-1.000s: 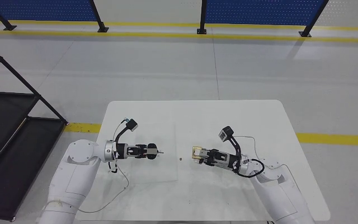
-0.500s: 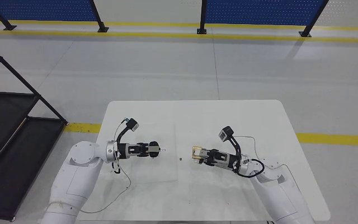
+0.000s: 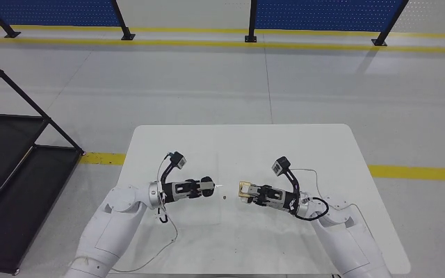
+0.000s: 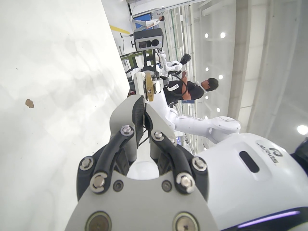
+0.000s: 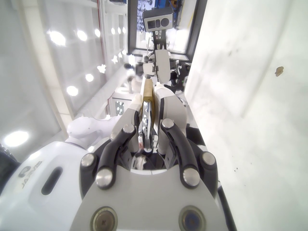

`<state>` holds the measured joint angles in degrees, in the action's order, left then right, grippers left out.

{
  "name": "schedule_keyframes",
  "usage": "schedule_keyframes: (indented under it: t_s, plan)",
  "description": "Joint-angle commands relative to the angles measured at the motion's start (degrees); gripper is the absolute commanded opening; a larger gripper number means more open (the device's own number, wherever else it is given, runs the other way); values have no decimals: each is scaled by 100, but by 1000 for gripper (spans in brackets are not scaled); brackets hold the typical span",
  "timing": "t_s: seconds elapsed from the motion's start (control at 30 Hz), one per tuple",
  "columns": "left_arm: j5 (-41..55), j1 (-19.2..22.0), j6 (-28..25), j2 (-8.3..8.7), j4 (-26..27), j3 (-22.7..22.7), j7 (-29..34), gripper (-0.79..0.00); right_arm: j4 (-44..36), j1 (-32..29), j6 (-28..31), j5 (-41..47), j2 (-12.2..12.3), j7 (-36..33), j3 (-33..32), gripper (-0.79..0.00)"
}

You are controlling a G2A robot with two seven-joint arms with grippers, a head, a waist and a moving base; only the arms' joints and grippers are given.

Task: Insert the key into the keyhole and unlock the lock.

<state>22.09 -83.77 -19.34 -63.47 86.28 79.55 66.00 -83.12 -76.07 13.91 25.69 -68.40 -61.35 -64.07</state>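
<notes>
From above, can see a white table (image 3: pixel 334 146) with a thin clear sheet (image 3: pixel 198 167) lying on its left half and a tiny brown speck (image 3: pixel 224 197) near the middle. Can spot a black rack (image 3: pixel 28 174) on the floor well off to the left, plus a blue fence (image 3: pixel 320 14) and yellow floor lines (image 3: pixel 208 44) at the far side. Over the right edge of the sheet, can find the left gripper (image 3: pixel 211 186), pinched shut on the small key (image 3: pixel 218 185), with the key tip poking out to the right. A little to the right, can find the right gripper (image 3: pixel 248 190), squeezed tight on the gold lock (image 3: pixel 243 188), pointing left at the key. Between key tip and lock, just a small gap, not touching, with the speck on the table a bit nearer. From the left wrist, can look along the shut fingers (image 4: pixel 138 111) and meet the narrow gold end of the lock just past the tips, facing back. From the right wrist, can make out something else: the shiny metal loop (image 5: pixel 146 118) of the lock pinned between the fingers, and the gold body sticking out toward the left gripper farther off. Can catch the speck from both wrists too.
</notes>
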Motion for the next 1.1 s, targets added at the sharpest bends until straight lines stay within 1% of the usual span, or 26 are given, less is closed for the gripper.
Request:
schedule_keyframes:
  t_s: [0.0, 0.1, 0.2, 0.33, 0.53, 0.6, 0.97, 1.07]
  plan:
    - [-152, 5, 22, 2, 83, -52, -141, -785, 0, 0, 0, 0, 0, 0, 0, -785]
    - [-304, 4, 119, 10, 268, -112, -240, -785, 0, 0, 0, 0, 0, 0, 0, -785]
    - [-604, 38, 392, 36, 454, -181, -163, -785, 0, 0, 0, 0, 0, 0, 0, -785]
    - [-705, 113, 675, 48, 596, -241, -269, -785, 0, 0, 0, 0, 0, 0, 0, -785]
    - [-649, 166, 915, 53, 667, -361, -356, -785, 0, 0, 0, 0, 0, 0, 0, -785]
    - [-524, 143, 1084, 55, 618, -387, -351, -785, 0, 0, 0, 0, 0, 0, 0, -785]
    - [-524, 143, 1084, 55, 618, -387, -351, -785, 0, 0, 0, 0, 0, 0, 0, -785]
    - [-674, 70, 1091, 60, 725, -395, -623, -785, 0, 0, 0, 0, 0, 0, 0, -785]
